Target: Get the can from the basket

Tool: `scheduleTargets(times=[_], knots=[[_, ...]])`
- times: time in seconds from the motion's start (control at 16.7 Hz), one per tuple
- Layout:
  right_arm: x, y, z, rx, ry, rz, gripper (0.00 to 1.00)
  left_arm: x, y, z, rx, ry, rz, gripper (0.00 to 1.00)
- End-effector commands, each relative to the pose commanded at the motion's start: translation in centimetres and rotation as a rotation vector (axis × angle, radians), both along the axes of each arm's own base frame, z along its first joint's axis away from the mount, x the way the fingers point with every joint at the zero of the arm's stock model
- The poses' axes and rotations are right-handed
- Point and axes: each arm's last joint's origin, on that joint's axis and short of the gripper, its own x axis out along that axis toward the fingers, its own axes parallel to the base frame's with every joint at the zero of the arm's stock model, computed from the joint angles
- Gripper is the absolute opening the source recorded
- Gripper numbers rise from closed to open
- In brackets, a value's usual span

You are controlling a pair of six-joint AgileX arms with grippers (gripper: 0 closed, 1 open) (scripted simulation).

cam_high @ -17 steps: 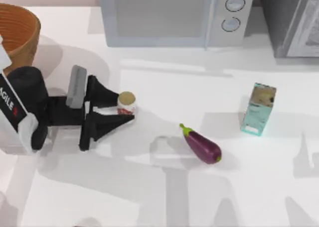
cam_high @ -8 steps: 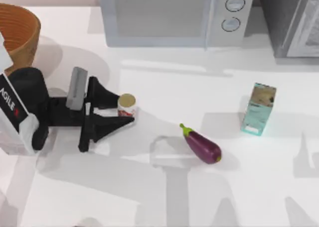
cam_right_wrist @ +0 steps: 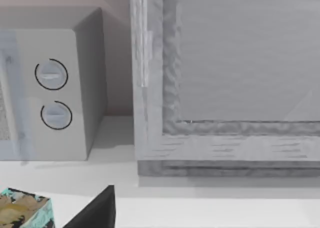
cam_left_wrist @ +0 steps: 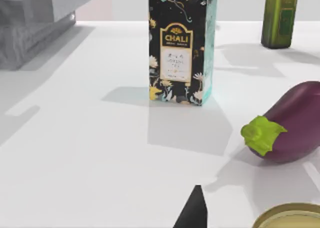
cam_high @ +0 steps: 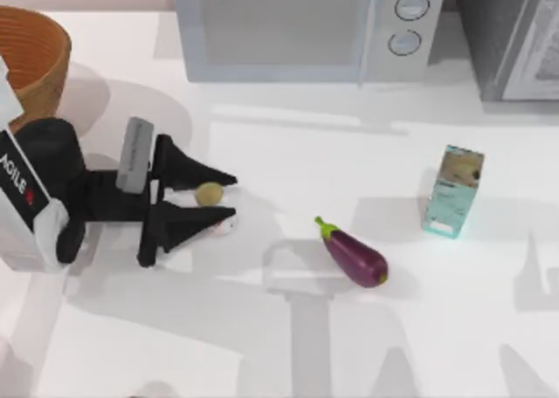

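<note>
Simulated kitchen counter setting: a microwave (cam_high: 301, 30) with two dials stands at the white table's (cam_high: 288, 346) far edge; an eggplant (cam_high: 355, 255), tea carton (cam_high: 454, 191) and wicker basket (cam_high: 33, 58) lie about

My left arm (cam_high: 35, 197) has a white outer shell carrying white "AGILE" lettering on a black strip and a small red mark, and it runs into a rounded matte black wrist section. A flat grey rectangular block (cam_high: 134, 154) sits on top of that black section. My left gripper (cam_high: 223, 197) is all black, with two long wedge-shaped fingers (cam_high: 188, 169) that taper to thin points, and a single dark pointed fingertip (cam_right_wrist: 97, 210) of my right gripper is black as well.
</note>
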Motion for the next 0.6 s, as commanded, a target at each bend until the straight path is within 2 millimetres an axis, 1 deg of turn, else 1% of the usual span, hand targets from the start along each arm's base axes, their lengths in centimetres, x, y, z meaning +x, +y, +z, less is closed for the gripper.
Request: scheduleTargets(times=[0.24, 0.3, 0.6], knots=[[0.00, 0.00, 0.00, 0.000, 0.000, 0.000, 1.00, 0.00, 0.00, 0.00, 0.000, 0.000, 0.000, 0.98], [0.00, 0.00, 0.00, 0.000, 0.000, 0.000, 1.00, 0.00, 0.00, 0.00, 0.000, 0.000, 0.000, 1.00], [0.00, 0.00, 0.00, 0.000, 0.000, 0.000, 1.00, 0.00, 0.00, 0.00, 0.000, 0.000, 0.000, 1.00]])
